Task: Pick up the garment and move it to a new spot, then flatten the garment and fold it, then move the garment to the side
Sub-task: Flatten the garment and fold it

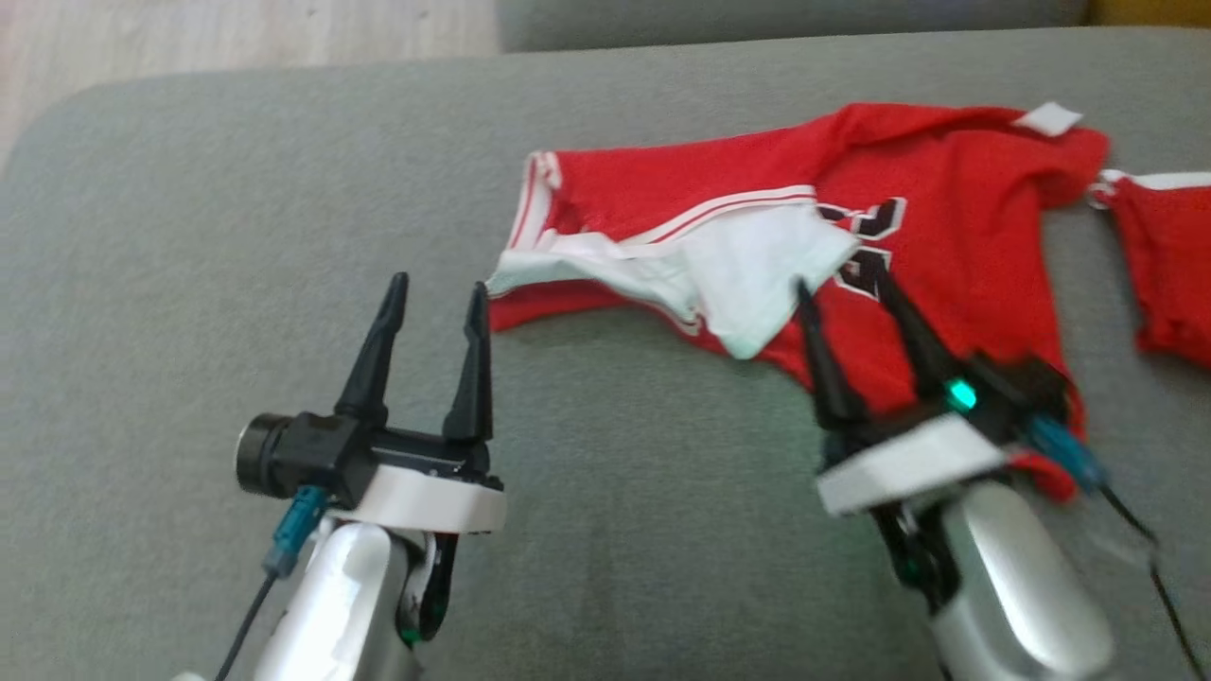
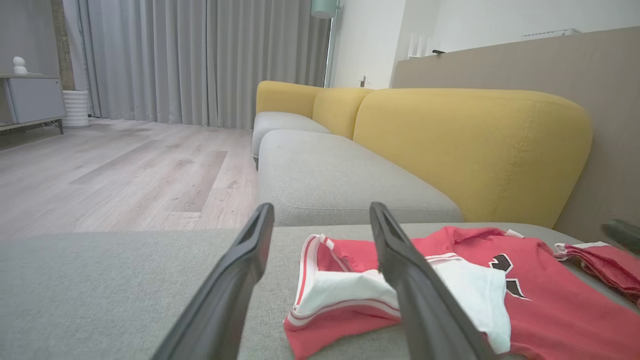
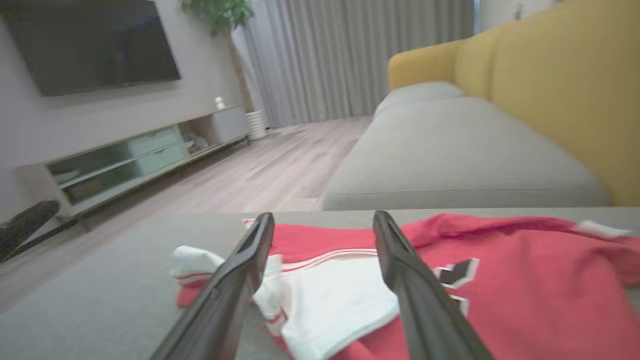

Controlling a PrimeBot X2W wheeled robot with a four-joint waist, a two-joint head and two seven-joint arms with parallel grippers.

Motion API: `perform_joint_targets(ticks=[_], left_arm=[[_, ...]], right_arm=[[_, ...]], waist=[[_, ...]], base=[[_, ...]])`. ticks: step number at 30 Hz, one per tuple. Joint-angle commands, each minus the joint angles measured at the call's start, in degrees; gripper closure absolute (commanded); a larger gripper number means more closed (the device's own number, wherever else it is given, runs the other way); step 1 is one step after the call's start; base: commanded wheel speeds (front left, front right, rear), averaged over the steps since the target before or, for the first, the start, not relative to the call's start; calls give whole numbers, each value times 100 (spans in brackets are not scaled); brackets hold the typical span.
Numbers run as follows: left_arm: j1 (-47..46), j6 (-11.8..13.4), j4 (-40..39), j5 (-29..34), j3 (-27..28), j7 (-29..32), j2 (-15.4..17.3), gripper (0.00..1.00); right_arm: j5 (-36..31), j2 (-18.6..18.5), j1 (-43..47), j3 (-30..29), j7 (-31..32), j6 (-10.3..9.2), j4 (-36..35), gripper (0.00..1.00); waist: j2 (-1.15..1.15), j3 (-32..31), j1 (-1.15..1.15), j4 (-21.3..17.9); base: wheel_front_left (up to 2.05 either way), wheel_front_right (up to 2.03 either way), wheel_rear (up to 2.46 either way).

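Here the right gripper [image 1: 844, 284], spread wide and empty, hangs over the rumpled red fabric jersey with white trim [image 1: 956, 208] lying on the grey upholstered sofa cushion [image 1: 284, 189], while the left gripper [image 1: 440, 282], equally wide, holds nothing beside the jersey's left edge.

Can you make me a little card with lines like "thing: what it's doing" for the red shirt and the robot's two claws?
clothing: red shirt with white trim, rumpled on the gray cushion, one flap turned over showing its white inside
left gripper: open, over bare cushion just left of the shirt, holding nothing
right gripper: open, over the shirt, holding nothing
nearby: another red piece to the shirt's right
folded yet: no
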Motion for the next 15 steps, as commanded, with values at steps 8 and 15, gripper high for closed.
perform_joint_targets(ticks=[8, 15], left_arm=[[-337, 81, -178, -149, -78, -46, 22, 0], [-376, 151, -212, -235, -201, -46, 22, 0]], right_arm=[[690, -262, -1303, 793, 832, -4, 1006, 0], [1183, -503, -1900, 1286, 993, -4, 1941, 0]], waist=[[0, 306, -1, 722], [0, 412, -1, 1039]], base=[[0, 0, 0], [0, 0, 0]])
